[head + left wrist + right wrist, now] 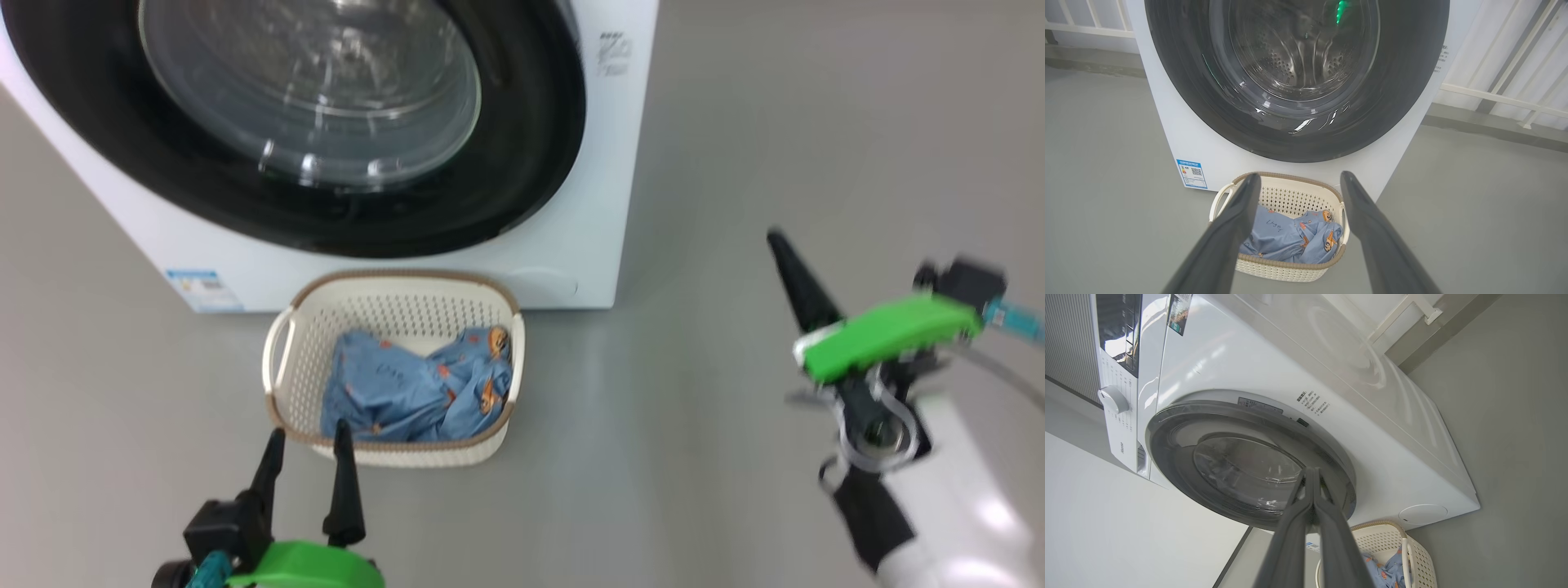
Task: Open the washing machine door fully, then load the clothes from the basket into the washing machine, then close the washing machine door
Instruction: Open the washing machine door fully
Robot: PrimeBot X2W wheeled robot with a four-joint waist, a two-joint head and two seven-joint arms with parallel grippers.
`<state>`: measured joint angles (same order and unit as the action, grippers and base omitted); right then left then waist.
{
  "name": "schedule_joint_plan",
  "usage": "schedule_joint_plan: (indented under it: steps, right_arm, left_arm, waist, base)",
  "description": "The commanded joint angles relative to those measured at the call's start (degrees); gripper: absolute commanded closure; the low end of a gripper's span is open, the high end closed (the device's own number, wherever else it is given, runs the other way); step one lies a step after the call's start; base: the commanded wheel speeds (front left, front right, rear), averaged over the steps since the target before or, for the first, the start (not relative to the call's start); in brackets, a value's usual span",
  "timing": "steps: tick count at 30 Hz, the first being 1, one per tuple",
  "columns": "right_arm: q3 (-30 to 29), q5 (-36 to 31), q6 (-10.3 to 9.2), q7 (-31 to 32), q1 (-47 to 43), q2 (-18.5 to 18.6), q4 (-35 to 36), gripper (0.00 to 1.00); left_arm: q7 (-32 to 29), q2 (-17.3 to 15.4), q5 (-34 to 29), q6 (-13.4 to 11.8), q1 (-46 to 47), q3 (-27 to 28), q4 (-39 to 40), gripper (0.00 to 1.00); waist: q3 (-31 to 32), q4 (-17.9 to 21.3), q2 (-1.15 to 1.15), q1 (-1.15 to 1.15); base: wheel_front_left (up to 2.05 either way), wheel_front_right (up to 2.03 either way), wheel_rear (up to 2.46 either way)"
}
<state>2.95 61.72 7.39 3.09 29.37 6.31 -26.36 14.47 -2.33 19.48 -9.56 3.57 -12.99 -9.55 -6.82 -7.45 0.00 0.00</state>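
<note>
Washing machine door sits slightly ajar, with the basket of clothes just before it. Right gripper, pinched closed and empty, hangs well right; it likely should catch the rim's free edge and pull in an arc. Left gripper gapes wide, empty, near the basket.

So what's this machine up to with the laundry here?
A two-armed robot is setting out to do laundry. The washing machine door looks slightly ajar, and the clothes, blue printed ones, lie in the basket on the floor before the washing machine. The left gripper hangs open by the basket's near rim; the right gripper is shut and empty, raised off to the right. Nothing is loaded yet.
</note>
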Motion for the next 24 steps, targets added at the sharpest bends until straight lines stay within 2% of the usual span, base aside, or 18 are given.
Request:
schedule_joint_plan:
  steps: [1, 14, 24]
  right_arm:
    - [0.7, 0.68, 0.1, 0.93, 3.7, 0.49, 1.1, 1.0]
    - [-0.94, 0.36, 0.1, 9.54, 21.78, 4.13, -5.27, 1.0]
    - [-1.63, 4.05, 0.1, 15.12, 35.73, 3.32, -8.57, 1.0]
  left_arm:
    - [0.52, -0.54, 0.55, -0.47, 2.96, 1.11, 1.88, 0.0]
    - [0.52, -0.54, 3.12, -2.14, 9.34, -3.59, 3.46, 0.0]
    - [0.52, -0.54, 4.86, -3.25, 13.38, -6.71, 4.52, 0.0]
  waist:
    - [-3.73, -2.31, 0.0, 0.0]
    - [-13.37, -6.32, 0.0, 0.0]
    - [-19.21, -8.49, 0.0, 0.0]
  base:
    - [0.0, 0.0, 0.0]
    - [0.0, 0.0, 0.0]
    - [0.0, 0.0, 0.0]
